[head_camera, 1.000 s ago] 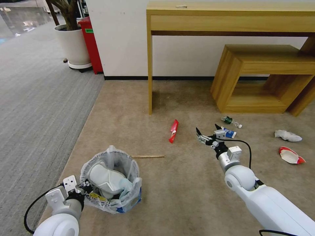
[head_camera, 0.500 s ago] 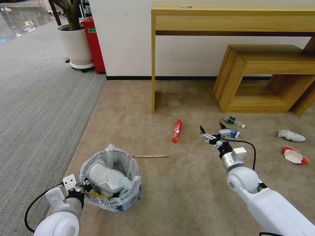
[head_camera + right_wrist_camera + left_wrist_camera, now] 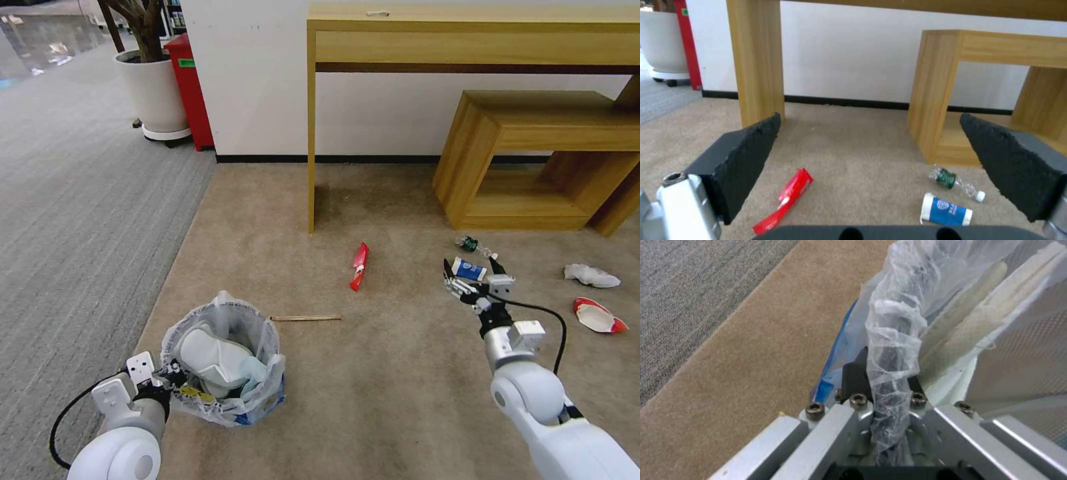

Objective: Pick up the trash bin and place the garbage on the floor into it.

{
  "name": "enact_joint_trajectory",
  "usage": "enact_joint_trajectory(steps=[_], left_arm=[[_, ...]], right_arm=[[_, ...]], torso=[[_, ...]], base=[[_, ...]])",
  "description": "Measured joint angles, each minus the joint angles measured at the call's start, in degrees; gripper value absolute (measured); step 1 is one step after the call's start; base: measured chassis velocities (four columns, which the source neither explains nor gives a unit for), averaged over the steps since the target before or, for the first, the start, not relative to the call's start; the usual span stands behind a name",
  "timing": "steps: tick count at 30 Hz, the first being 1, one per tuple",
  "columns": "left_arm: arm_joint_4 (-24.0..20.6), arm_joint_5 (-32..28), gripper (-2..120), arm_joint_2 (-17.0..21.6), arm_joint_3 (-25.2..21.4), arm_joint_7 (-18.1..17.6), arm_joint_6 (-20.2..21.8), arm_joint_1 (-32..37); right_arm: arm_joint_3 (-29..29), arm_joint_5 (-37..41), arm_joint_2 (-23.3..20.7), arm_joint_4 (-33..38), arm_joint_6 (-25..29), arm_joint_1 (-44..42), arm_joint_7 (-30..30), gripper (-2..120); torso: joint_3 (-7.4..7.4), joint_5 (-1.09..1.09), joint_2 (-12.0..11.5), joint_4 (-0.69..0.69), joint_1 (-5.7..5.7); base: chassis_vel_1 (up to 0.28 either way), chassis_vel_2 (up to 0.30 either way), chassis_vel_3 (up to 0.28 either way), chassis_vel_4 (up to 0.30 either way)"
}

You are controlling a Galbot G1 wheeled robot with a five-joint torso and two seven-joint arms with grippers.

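Note:
The trash bin (image 3: 223, 363), lined with a crinkly whitish bag, is at the lower left with a white slipper (image 3: 207, 357) inside. My left gripper (image 3: 175, 381) is shut on its near rim, clamping bag and rim (image 3: 882, 386). My right gripper (image 3: 470, 265) is held open high above the floor, short of the blue-white cup (image 3: 469, 269), with the tiny bottle (image 3: 475, 245) beyond it. On the beige floor (image 3: 373, 373) also lie a red wrapper (image 3: 359, 266), a thin wooden stick (image 3: 305, 318), a white tissue (image 3: 590, 275) and a red-white paper cup (image 3: 598, 317). Between the open pads (image 3: 746, 153) I see the wrapper (image 3: 784, 200), cup (image 3: 946, 210) and bottle (image 3: 953, 181).
A wooden desk leg (image 3: 311, 133) stands behind the wrapper. A low wooden shelf (image 3: 533, 153) sits against the wall behind the bottle. A white planter (image 3: 155, 93) and a red box (image 3: 190, 87) are at the far left, beside grey ribbed carpet (image 3: 80, 200).
My right gripper has swung right, from beside the red wrapper to short of the blue-white cup, staying open. The view shifted slightly early on. The left gripper still holds the bin.

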Motion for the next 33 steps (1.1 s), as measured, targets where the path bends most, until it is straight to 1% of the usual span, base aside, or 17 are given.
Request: enact_joint_trajectory(steps=[11,27,33], left_arm=[[-0.6,-0.2,0,0.3,-0.4,0.0,-0.1,0.2],[-0.8,-0.4,0,0.5,-0.5,0.2,-0.3,0.0],[-0.8,-0.8,0,0.8,-1.7,0.2,-0.3,-0.1]], right_arm=[[0.5,-3.5,2.2,1.6,0.7,-3.8,-0.6,100],[1.3,-5.1,3.0,1.5,1.4,-4.5,-1.2,100],[1.0,-5.3,3.3,1.0,1.8,-4.1,-1.2,100]], torso=[[0.00,0.00,0.0,0.01,0.00],[0.01,0.00,0.0,0.01,0.00],[0.01,0.00,0.0,0.01,0.00]], base=[[0.000,0.000,0.000,0.000],[0.000,0.000,0.000,0.000],[0.000,0.000,0.000,0.000]])
